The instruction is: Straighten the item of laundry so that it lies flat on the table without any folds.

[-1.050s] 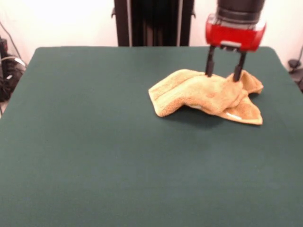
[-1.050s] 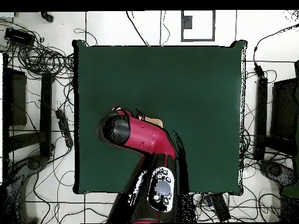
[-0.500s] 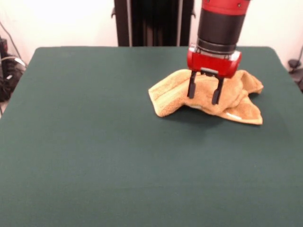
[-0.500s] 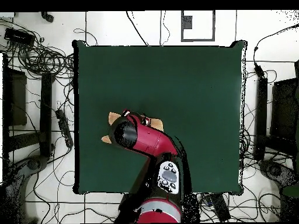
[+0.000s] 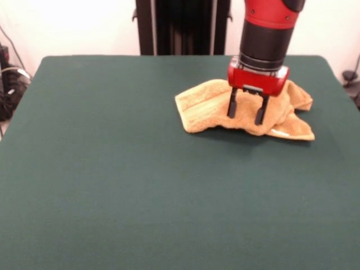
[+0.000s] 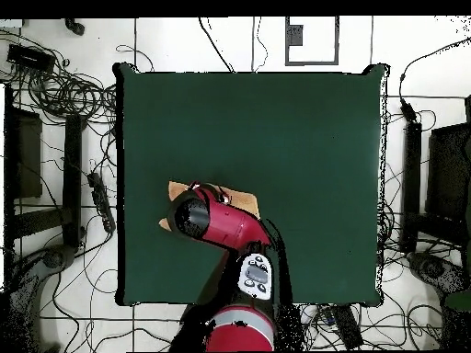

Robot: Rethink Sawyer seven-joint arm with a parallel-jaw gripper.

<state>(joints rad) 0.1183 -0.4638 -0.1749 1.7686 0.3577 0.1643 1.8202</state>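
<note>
My claw [image 5: 246,112] hangs with its two fingers spread apart, tips down against the rumpled middle of the towel [image 5: 205,106], gripping nothing. The towel bunches under and around it, one flatter flap reaching left, a pale corner poking out right. Dark green tabletop [image 5: 124,180] spreads beyond.
</note>
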